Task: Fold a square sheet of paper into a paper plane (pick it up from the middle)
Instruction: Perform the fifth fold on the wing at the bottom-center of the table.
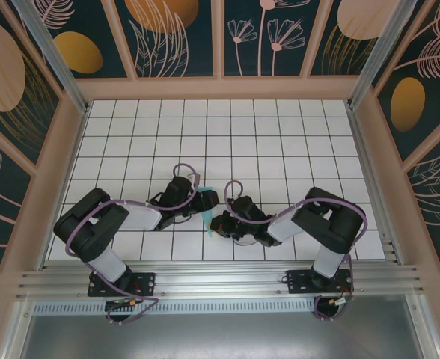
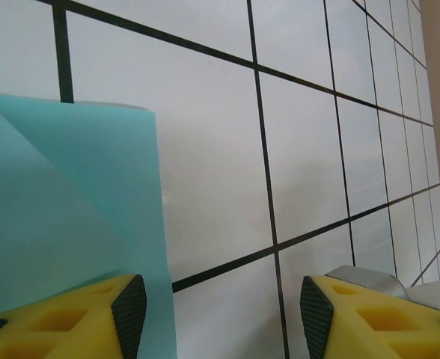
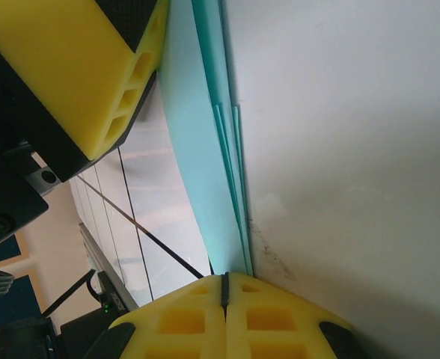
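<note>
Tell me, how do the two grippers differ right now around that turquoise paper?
The left gripper has its fingers apart, with bare table showing between them; the right gripper has its fingers pressed together. The right gripper seems to pinch the edge of the folded turquoise paper; the left gripper has that paper beside one finger and nothing in its gap. Both have yellow fingers and sit at the paper.

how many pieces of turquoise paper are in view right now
1: the folded turquoise paper, between the two hands near the front middle of the table. The right hand is shut on its edge; the left hand is open beside it. Its layers could hide another sheet.
</note>
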`<state>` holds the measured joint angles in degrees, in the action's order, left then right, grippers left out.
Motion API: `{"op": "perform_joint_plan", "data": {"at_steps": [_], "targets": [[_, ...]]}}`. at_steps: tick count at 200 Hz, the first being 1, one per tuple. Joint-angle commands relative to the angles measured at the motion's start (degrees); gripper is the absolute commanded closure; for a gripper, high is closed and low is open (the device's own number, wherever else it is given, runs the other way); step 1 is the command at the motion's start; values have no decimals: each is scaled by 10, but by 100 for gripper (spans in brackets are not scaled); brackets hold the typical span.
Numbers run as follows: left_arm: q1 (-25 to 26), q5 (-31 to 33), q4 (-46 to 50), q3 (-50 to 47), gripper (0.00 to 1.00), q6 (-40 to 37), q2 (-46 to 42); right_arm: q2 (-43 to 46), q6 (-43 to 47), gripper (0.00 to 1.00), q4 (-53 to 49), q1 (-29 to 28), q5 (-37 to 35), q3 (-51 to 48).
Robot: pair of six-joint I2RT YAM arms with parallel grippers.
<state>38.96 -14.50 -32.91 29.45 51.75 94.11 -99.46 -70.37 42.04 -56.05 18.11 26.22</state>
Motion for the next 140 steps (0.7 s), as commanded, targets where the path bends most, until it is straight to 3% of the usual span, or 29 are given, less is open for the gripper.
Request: {"op": "perform_joint_plan", "data": {"at_steps": [1, 36, 56, 140], "targets": [[-4, 10, 33, 2, 41, -11, 20, 5, 15, 95, -137, -11, 20, -21], [-4, -5, 9, -30, 41, 59, 12, 100, 42, 93, -204, -11, -36, 37], [-4, -9, -15, -50, 41, 98, 2, 121, 41, 93, -186, -14, -51, 54], [-4, -1, -2, -51, 40, 120, -22, -1, -6, 93, -76, -12, -28, 86]]}}
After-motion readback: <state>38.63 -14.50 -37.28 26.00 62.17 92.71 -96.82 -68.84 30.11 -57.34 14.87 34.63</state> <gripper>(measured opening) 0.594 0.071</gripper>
